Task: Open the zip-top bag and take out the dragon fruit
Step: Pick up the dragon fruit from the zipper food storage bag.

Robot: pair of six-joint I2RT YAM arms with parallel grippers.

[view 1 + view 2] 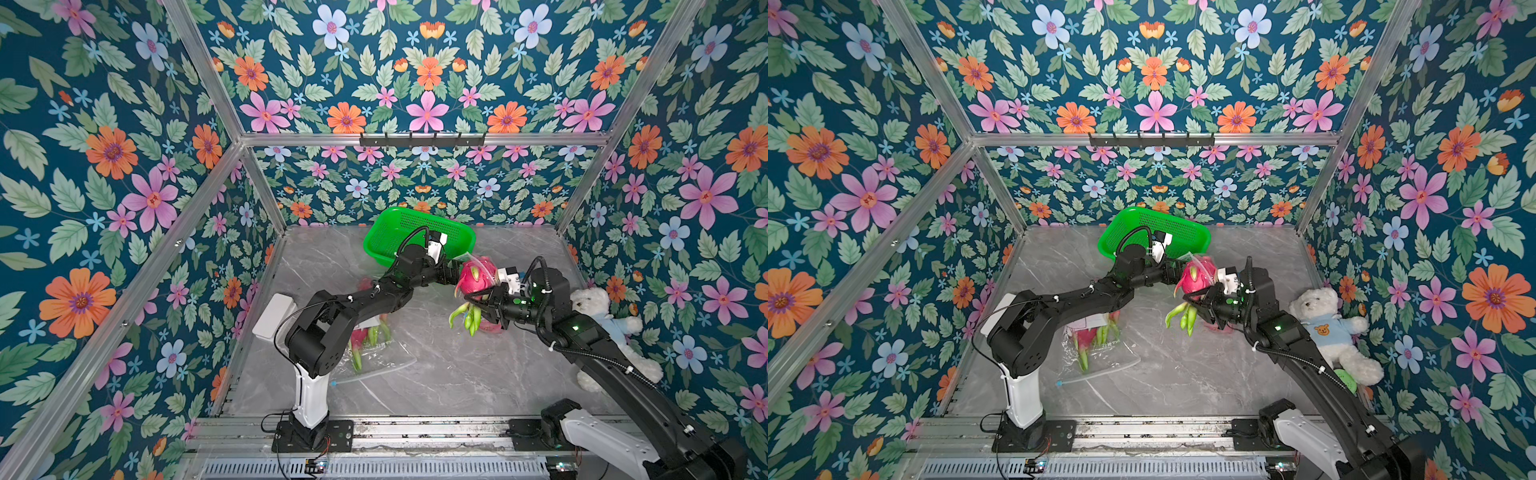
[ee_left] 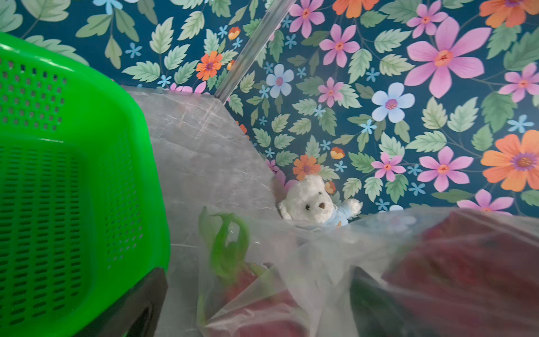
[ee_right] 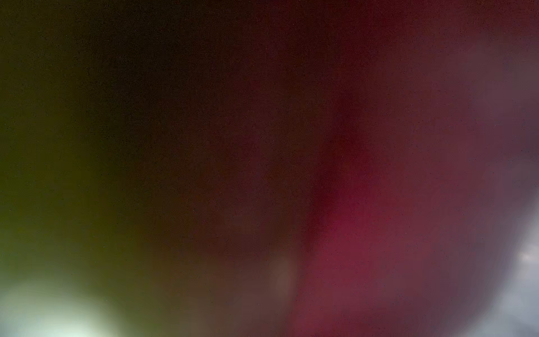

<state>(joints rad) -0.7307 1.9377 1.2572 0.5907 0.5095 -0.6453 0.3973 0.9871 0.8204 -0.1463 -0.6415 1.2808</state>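
The raised fruit [image 1: 477,275] is a magenta oval, standing on end above the right claw [image 1: 472,306]. The jaws pinch its lower end, and its green scales [image 1: 466,319] droop just below the claw. Clear film [image 2: 320,256] covers its top and spreads between the wide-set jaws of the left claw [image 1: 455,281], which sits just beside it. A low fruit [image 1: 493,329] shows pink directly under the right claw and is mostly hidden. Well apart from both claws, on the left claw's side, the bag [image 1: 386,357] lies flat. It holds a bagged fruit [image 1: 358,338] whose scales point toward the zip strip [image 1: 374,373].
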